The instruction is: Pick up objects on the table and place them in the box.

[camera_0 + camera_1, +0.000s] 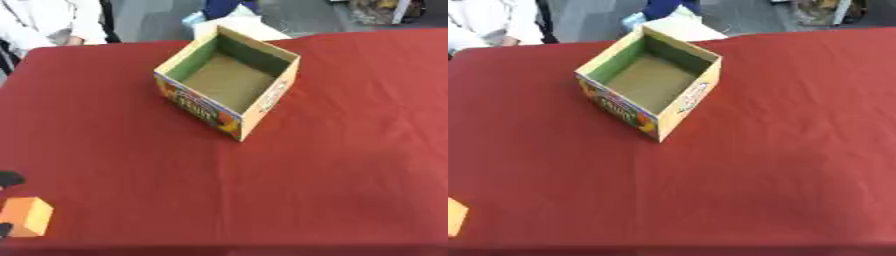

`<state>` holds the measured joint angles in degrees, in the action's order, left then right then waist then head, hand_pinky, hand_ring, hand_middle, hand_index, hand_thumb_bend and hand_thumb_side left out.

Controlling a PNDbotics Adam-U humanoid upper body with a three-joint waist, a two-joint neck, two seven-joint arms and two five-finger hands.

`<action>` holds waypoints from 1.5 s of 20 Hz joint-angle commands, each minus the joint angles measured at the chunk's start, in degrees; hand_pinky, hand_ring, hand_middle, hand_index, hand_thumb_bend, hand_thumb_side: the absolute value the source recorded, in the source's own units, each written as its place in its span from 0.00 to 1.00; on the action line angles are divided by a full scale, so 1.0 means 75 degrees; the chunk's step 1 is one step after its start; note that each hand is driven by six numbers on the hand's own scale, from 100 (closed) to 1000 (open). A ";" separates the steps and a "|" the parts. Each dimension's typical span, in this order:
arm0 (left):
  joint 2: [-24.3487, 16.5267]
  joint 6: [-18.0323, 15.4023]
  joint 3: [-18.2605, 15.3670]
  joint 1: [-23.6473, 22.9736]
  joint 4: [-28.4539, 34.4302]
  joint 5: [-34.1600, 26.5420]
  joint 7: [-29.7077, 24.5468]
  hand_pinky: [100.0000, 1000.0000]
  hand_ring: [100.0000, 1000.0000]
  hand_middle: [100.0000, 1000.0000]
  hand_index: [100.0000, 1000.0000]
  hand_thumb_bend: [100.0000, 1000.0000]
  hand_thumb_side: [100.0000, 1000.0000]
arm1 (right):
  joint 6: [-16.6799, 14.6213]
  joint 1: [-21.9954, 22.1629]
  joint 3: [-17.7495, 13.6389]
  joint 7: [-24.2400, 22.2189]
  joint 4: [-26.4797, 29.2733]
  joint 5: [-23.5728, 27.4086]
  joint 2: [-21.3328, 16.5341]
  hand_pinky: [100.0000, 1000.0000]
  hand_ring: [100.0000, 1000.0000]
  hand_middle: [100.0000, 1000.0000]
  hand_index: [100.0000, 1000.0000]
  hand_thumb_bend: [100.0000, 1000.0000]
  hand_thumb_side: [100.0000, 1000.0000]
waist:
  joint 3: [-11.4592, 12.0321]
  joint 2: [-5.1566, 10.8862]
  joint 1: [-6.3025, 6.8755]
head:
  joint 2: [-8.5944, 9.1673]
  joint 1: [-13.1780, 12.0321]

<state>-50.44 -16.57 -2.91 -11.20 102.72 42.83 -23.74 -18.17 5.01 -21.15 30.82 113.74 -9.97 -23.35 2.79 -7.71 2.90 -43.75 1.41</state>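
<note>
A: Sitting at the near left corner of the table, the orange block (26, 216) is the task's thing here: a small cube, right-hand face paler than the rest, cut off by the frame edge in the right eye view.

B: And the dark shapes touching it?

A: Parts of the left hand (9, 178), one above the block and one just below it at the very edge. They appear to bracket the block, but so little shows that I cannot tell whether the fingers are closed on it or merely beside it. The right hand is not in view.

B: Where must the block go?

A: Into the box (262, 105), an open carton with printed outer walls, standing turned corner-on toward the robot, well apart from the block, toward the far middle of the red tablecloth (350, 165). Its interior looks empty.

B: What makes this step go well?

A: In my judgement, a seated hold first: opposing faces of the cube, not its corners. Then lift straight, clear of the cloth, before travelling diagonally. The box's near corner stands tall, so the block should pass above the rim and be released over the middle of the floor, not against a wall.
</note>
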 commanded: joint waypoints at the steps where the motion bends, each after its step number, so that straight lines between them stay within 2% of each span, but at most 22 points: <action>1: -0.0290 -0.0076 0.0012 0.0065 -0.0053 0.0061 -0.0049 0.90 0.94 0.92 0.99 0.13 0.33 | -0.0024 -0.0052 -0.0047 -0.0005 0.0113 0.0013 -0.0095 0.58 0.71 0.47 0.67 0.00 0.80 | -0.0020 0.0040 -0.0008 | -0.0050 0.0018; 4: -0.0303 -0.0112 0.0035 0.0098 -0.0086 0.0046 -0.0099 0.90 0.94 0.91 0.99 0.11 0.29 | -0.0025 -0.0045 -0.0055 0.0001 0.0113 0.0015 -0.0093 0.58 0.71 0.47 0.67 0.00 0.80 | -0.0036 0.0031 -0.0011 | -0.0050 0.0032; 7: -0.0309 -0.0129 -0.0110 0.0158 0.0071 -0.0169 -0.0010 0.89 0.93 0.91 0.99 0.02 0.25 | -0.0037 -0.0024 -0.0066 0.0019 0.0113 0.0003 -0.0108 0.58 0.71 0.47 0.67 0.00 0.80 | -0.0015 0.0037 -0.0012 | -0.0050 0.0089; 12: -0.0422 -0.0130 -0.0323 0.0123 0.0358 -0.0617 0.0008 0.89 0.93 0.91 0.98 0.00 0.24 | -0.0022 -0.0004 -0.0075 0.0035 0.0113 -0.0009 -0.0099 0.58 0.71 0.47 0.67 0.00 0.80 | 0.0048 0.0062 0.0011 | -0.0050 0.0167; 14: -0.0453 -0.0133 -0.0342 0.0083 0.0369 -0.0667 -0.0068 0.90 0.93 0.91 0.99 0.03 0.25 | -0.0021 0.0009 -0.0081 0.0045 0.0113 -0.0014 -0.0100 0.58 0.70 0.47 0.67 0.00 0.80 | 0.0052 0.0069 0.0013 | -0.0050 0.0178; 16: -0.0491 -0.0189 -0.0335 0.0044 0.0343 -0.0626 -0.0184 0.91 0.94 0.92 0.99 0.07 0.31 | -0.0023 0.0021 -0.0089 0.0055 0.0113 -0.0022 -0.0099 0.58 0.70 0.47 0.67 0.00 0.80 | 0.0055 0.0074 0.0013 | -0.0050 0.0185; 18: -0.0530 -0.0251 -0.0324 0.0003 0.0276 -0.0498 -0.0268 0.91 0.94 0.93 1.00 0.09 0.42 | -0.0023 0.0026 -0.0092 0.0064 0.0113 -0.0025 -0.0093 0.58 0.70 0.47 0.67 0.00 0.80 | 0.0062 0.0075 0.0013 | -0.0050 0.0189; 20: -0.0547 -0.0327 -0.0302 -0.0035 0.0190 -0.0333 -0.0319 0.92 0.95 0.93 1.00 0.10 0.56 | -0.0023 0.0028 -0.0093 0.0068 0.0113 -0.0026 -0.0089 0.57 0.70 0.47 0.67 0.00 0.80 | 0.0068 0.0073 0.0012 | -0.0050 0.0196; 21: -0.0549 -0.0368 -0.0295 -0.0048 0.0143 -0.0241 -0.0335 0.92 0.95 0.93 1.00 0.14 0.54 | -0.0024 0.0027 -0.0093 0.0070 0.0113 -0.0026 -0.0087 0.57 0.70 0.47 0.67 0.00 0.80 | 0.0072 0.0072 0.0013 | -0.0050 0.0199; 23: -0.0554 -0.0425 -0.0267 -0.0068 0.0039 -0.0063 -0.0335 0.92 0.95 0.94 1.00 0.15 0.59 | -0.0023 0.0024 -0.0090 0.0072 0.0113 -0.0021 -0.0081 0.57 0.70 0.47 0.67 0.00 0.80 | 0.0074 0.0069 0.0014 | -0.0050 0.0195; 26: -0.0551 -0.0472 -0.0192 -0.0075 -0.0111 0.0185 -0.0289 0.92 0.95 0.94 1.00 0.18 0.60 | -0.0025 0.0022 -0.0086 0.0068 0.0113 -0.0014 -0.0076 0.57 0.70 0.47 0.67 0.00 0.80 | 0.0064 0.0065 0.0013 | -0.0050 0.0192; 29: -0.0523 -0.0516 -0.0126 -0.0052 -0.0196 0.0305 -0.0211 0.92 0.95 0.94 1.00 0.17 0.57 | -0.0028 0.0018 -0.0082 0.0063 0.0113 -0.0006 -0.0074 0.57 0.70 0.47 0.67 0.00 0.80 | 0.0051 0.0059 0.0010 | -0.0050 0.0198; 30: -0.0519 -0.0515 -0.0118 -0.0035 -0.0206 0.0315 -0.0177 0.91 0.95 0.94 1.00 0.18 0.54 | -0.0028 0.0015 -0.0080 0.0061 0.0113 -0.0003 -0.0071 0.57 0.70 0.47 0.67 0.00 0.80 | 0.0050 0.0057 0.0012 | -0.0050 0.0198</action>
<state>-52.15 -20.25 -3.40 -11.75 101.07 44.83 -25.47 -18.27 5.39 -21.22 31.20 113.74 -9.97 -22.98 3.18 -7.71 3.06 -43.75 2.73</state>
